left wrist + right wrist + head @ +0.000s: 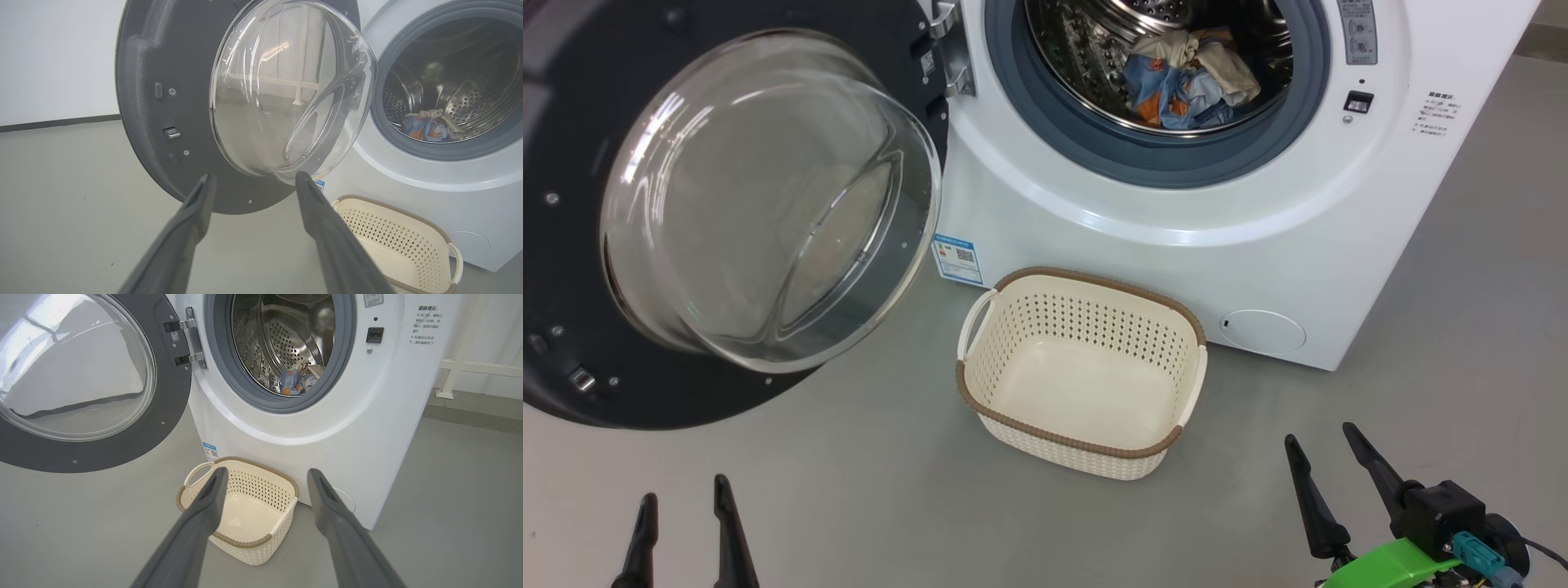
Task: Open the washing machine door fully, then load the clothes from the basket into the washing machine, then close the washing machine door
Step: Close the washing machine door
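The door (760, 204) is opened fully, the clothes (1188, 77) are laid in the drum (1086, 57), and the basket (1086, 445) is emptied; only the closing is left. The left gripper (683, 487) and the right gripper (1318, 432) are spread, with nothing held.

The basket (1086, 331) sits before the washing machine (1258, 253), perhaps touching; the clothes (1188, 82) lie inside, door (572, 204) leftward.

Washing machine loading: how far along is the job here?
Done: the round glossy black door stands wide open; the blue, orange and cream clothes lie in the steel drum; the cream perforated plastic basket is empty. In hand: nothing; left pincer and right pincer are open. Left: closing the door.
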Controlling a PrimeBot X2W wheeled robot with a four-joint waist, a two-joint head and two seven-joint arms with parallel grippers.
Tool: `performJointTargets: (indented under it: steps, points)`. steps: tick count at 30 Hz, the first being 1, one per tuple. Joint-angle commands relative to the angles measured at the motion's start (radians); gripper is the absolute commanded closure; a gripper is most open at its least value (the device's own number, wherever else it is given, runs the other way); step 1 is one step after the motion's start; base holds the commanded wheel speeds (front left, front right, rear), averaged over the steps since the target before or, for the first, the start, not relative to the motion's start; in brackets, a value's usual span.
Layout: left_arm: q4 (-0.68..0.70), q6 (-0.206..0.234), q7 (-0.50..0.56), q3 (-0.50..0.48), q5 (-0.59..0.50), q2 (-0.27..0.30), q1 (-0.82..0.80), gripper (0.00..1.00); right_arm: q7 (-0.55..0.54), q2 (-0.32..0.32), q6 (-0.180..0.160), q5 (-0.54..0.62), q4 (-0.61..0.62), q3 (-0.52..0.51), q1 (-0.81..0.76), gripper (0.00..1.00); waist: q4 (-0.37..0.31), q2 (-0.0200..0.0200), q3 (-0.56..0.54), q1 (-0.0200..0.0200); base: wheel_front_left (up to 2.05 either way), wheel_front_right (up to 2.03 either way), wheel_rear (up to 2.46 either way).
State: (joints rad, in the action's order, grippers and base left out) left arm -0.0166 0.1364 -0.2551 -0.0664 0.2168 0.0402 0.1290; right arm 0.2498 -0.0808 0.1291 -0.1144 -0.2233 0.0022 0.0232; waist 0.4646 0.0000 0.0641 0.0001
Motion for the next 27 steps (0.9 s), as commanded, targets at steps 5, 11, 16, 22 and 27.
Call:
performJointTargets:
  steps: [5,11,16,22,27]
  points:
    - [0.021,-0.004,-0.007,-0.036,0.008,0.010,-0.012,0.08,0.012,-0.006,0.002,0.008,0.019,0.029,0.033,0.00,-0.008,0.0000,-0.005,-0.0001,0.00,0.00,0.00]
    - [0.003,-0.013,-0.007,-0.036,0.016,0.010,-0.010,1.00,0.012,-0.005,0.002,0.009,0.020,0.028,0.029,0.00,-0.011,0.0000,-0.010,-0.0001,0.00,0.00,0.00]
    - [-0.001,-0.019,-0.007,-0.041,0.041,0.010,-0.014,1.00,0.012,-0.003,0.002,0.008,0.022,0.028,0.027,0.00,-0.012,0.0000,-0.011,-0.0001,0.00,0.00,0.00]
    - [0.021,-0.036,-0.007,-0.087,0.092,0.010,-0.039,1.00,0.012,-0.002,0.002,0.005,0.025,0.025,0.027,0.00,-0.011,0.0000,-0.007,-0.0001,0.00,0.00,0.00]
    - [0.039,-0.073,-0.007,-0.168,0.074,0.012,-0.093,1.00,0.012,0.000,0.002,0.006,0.028,0.019,0.024,0.00,-0.010,0.0000,-0.004,-0.0001,0.00,0.00,0.00]
